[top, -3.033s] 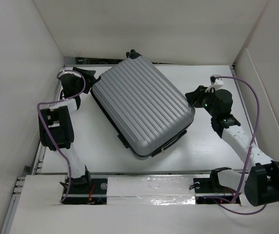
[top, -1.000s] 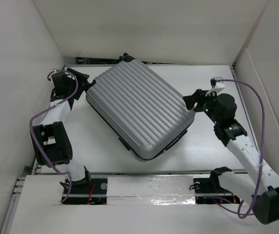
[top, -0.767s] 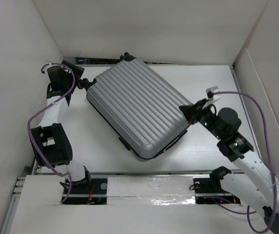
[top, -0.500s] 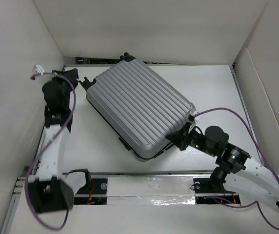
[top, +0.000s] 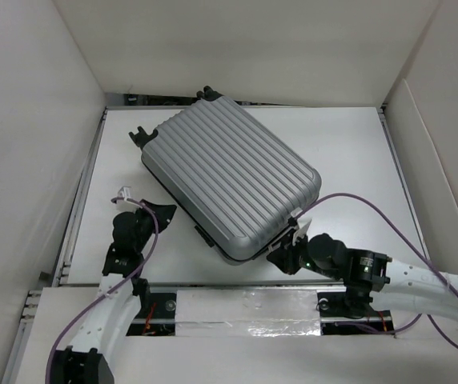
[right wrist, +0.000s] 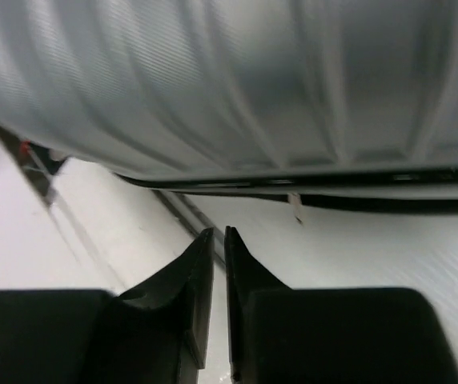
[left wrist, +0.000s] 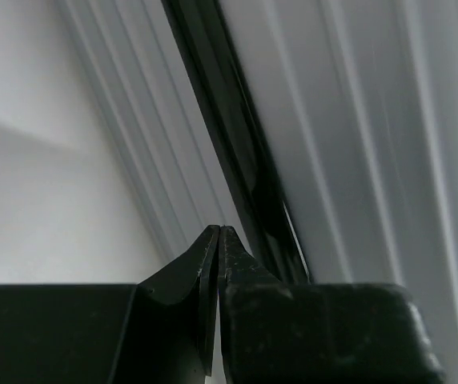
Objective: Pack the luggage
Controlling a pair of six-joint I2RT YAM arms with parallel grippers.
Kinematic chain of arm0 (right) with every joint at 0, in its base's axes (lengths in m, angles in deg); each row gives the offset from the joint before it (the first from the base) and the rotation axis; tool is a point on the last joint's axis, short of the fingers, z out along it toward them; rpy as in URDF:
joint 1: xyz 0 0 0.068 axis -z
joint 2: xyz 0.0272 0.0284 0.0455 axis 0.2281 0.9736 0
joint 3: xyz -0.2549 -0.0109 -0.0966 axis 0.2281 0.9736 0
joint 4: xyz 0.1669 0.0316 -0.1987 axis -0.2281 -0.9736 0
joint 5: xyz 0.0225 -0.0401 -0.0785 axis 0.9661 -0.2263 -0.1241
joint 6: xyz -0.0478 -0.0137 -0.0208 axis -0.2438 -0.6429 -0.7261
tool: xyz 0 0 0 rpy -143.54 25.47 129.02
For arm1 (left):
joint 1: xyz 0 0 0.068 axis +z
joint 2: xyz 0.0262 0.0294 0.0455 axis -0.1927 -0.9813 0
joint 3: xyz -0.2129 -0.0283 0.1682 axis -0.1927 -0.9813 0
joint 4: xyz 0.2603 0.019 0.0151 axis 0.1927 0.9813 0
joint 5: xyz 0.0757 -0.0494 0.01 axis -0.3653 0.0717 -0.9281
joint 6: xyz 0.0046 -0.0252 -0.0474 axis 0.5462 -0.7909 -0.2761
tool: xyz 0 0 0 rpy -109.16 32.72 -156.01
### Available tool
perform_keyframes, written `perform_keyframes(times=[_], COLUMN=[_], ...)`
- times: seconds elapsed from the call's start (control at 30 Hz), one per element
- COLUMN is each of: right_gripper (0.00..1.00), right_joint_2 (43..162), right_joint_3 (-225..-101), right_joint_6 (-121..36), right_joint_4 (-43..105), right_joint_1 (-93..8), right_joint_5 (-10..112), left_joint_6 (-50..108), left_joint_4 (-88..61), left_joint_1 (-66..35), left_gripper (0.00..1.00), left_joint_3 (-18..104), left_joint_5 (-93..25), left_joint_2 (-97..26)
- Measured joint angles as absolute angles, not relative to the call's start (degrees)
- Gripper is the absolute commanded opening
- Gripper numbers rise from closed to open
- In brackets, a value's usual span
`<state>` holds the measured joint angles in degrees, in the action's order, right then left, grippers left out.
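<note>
The luggage (top: 229, 180), a silver-grey ribbed hard-shell suitcase, lies closed and slanted across the white table (top: 349, 152). Black wheels show at its far left corners. My left gripper (top: 167, 213) sits low near the suitcase's near-left side, shut with nothing in it. In the left wrist view this gripper (left wrist: 218, 230) points at the black seam (left wrist: 237, 160) between the shells. My right gripper (top: 275, 258) is at the suitcase's near corner. In the right wrist view its fingers (right wrist: 218, 232) stand a narrow gap apart, empty, under the shell (right wrist: 253, 80) and near a small zipper tag (right wrist: 295, 208).
Tall white walls (top: 29, 160) close in the left, right and back of the table. A taped rail (top: 245, 308) runs along the near edge by the arm bases. A purple cable (top: 373, 212) loops over the table from the right arm.
Both arms swung from the suitcase's far sides down to its near side. The left gripper closed. The right gripper closed, then parted slightly. The suitcase shifted slightly.
</note>
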<state>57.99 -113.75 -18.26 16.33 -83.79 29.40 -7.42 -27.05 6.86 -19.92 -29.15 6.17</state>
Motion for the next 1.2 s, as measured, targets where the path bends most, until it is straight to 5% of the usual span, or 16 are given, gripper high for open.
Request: perform_keyframes(times=[0.23, 0.4, 0.5, 0.87, 1.2], right_gripper=[0.4, 0.42, 0.41, 0.43, 0.39], right_joint_2=[58.3, 58.0, 58.3, 57.5, 61.0], right_joint_3=[-109.3, -107.0, -106.9, -106.9, -106.8], right_joint_6=[-16.6, -17.9, -18.9, -21.6, -22.5], right_joint_4=[18.1, 21.6, 22.8, 25.6, 27.5], right_joint_1=[-82.0, -76.2, -74.6, -74.2, -73.7], right_joint_5=[24.6, 25.3, 27.0, 31.0, 32.1], left_joint_6=[-4.7, -1.0, 0.4, 3.3, 2.9], left_joint_4=[-24.1, -24.8, -26.2, -30.1, -31.7], left_joint_1=[4.7, 4.7, 4.7, 1.7, -13.1], left_gripper=[0.01, 0.38, 0.44, 0.45, 0.45], left_joint_3=[-26.4, -26.4, -26.5, -26.5, -26.5], left_joint_5=[-23.9, -18.9, -15.7, -11.6, -28.2], left_joint_2=[19.3, 17.5, 14.7, 8.2, 8.6])
